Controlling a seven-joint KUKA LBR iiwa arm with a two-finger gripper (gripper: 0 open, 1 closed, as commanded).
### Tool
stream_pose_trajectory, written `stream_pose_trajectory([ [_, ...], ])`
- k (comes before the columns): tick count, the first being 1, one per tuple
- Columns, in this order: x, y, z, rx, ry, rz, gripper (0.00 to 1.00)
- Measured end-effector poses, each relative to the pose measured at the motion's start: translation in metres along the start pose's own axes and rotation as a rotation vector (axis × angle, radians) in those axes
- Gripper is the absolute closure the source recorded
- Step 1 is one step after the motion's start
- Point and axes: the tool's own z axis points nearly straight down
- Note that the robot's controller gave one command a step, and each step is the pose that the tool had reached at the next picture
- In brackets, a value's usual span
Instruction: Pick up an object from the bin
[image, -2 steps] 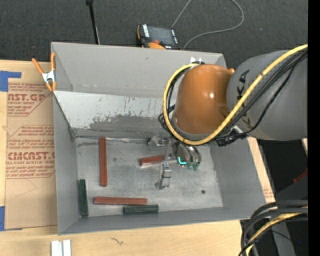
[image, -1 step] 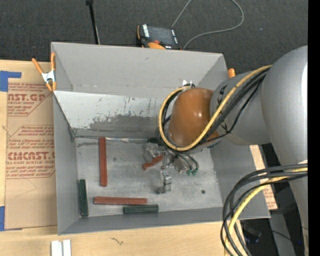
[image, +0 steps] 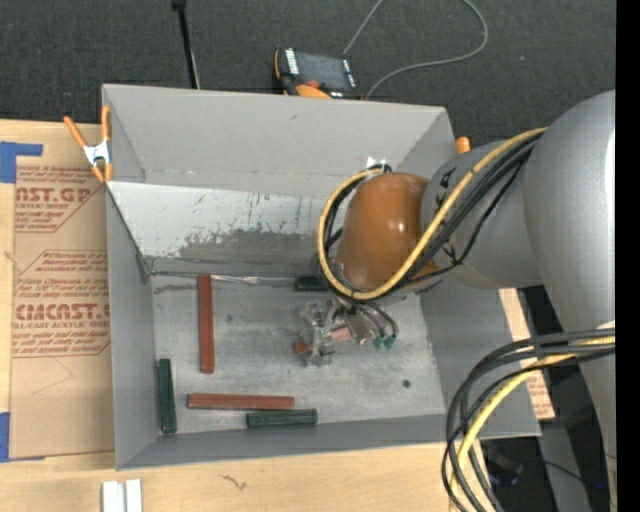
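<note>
The gripper (image: 332, 338) sits low in the bin (image: 250, 140), likely to grasp something; its opening and load I cannot tell; a red stick (image: 205, 325) lies well apart.

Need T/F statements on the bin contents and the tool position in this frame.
1. A long red-brown stick lies flat on the floor, left of the tool. True.
2. The tool hangs over the bin's near-left corner. False: it is low over the middle right of the floor, below the orange wrist cover.
3. A dark green stick lies along the left wall. True.
4. The second red-brown stick leans on the back wall. False: it lies flat near the front wall, beside a second dark green stick.
</note>
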Motion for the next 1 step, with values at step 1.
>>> stream_pose_trajectory([
  [1,-0.0169,0.0053,-0.1249,0.001,-0.004,-0.223,1.0],
])
